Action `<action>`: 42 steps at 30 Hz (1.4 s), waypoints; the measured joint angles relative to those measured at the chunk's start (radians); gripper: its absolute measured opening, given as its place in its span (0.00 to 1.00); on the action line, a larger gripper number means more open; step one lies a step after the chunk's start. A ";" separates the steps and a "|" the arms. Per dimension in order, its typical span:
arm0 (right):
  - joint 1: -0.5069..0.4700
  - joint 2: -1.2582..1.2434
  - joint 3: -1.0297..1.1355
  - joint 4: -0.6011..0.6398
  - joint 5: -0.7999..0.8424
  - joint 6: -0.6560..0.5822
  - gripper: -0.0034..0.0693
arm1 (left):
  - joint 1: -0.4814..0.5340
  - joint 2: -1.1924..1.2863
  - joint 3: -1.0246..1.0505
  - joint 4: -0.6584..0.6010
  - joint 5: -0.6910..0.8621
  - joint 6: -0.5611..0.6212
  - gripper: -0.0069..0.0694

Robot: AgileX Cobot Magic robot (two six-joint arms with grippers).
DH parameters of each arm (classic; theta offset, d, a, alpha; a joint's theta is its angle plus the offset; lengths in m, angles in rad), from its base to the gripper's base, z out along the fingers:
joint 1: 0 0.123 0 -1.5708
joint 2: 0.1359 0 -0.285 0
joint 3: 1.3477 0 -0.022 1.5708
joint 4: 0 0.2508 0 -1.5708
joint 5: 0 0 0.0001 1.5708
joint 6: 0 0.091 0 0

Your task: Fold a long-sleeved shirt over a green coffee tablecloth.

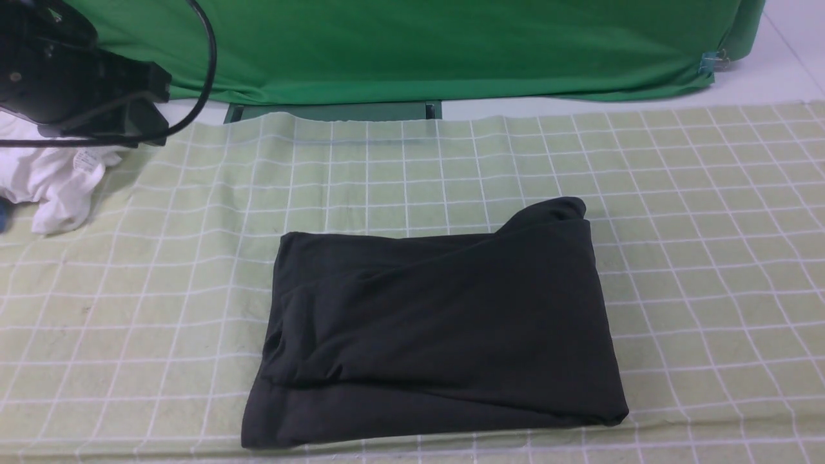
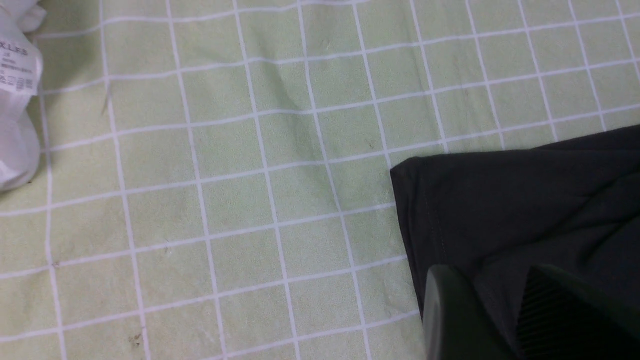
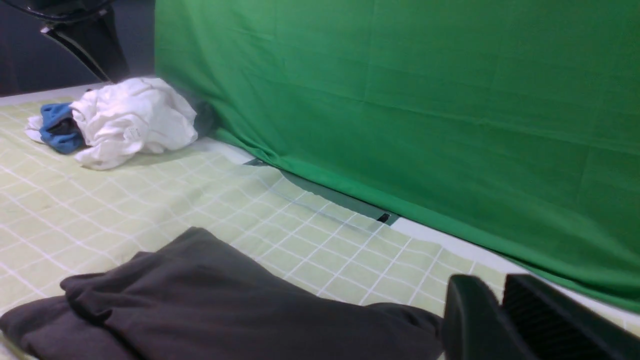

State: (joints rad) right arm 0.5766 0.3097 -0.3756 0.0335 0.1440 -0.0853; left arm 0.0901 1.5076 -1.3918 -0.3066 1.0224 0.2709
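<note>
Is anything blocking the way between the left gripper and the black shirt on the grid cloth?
Nothing visible does. The left gripper hangs above the grid cloth, and the wrist view shows the black shirt with nothing lying between.

Black arm, dark looping cable (image 1: 210, 71)
</note>
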 joint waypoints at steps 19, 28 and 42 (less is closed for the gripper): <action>-0.430 -0.241 0.358 0.000 0.011 0.000 0.23 | 0.000 0.000 0.000 -0.007 0.015 0.000 0.37; -0.445 -0.252 0.386 -0.001 0.067 0.002 0.25 | 0.000 0.000 0.000 0.019 -0.003 0.000 0.37; -0.493 -0.310 0.386 -0.021 0.082 0.002 0.29 | 0.000 0.000 0.000 0.032 -0.049 0.000 0.37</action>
State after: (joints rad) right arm 0.0833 0.0000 0.0103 0.0124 0.2258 -0.0833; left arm 0.0901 1.5076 -1.3918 -0.2746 0.9736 0.2709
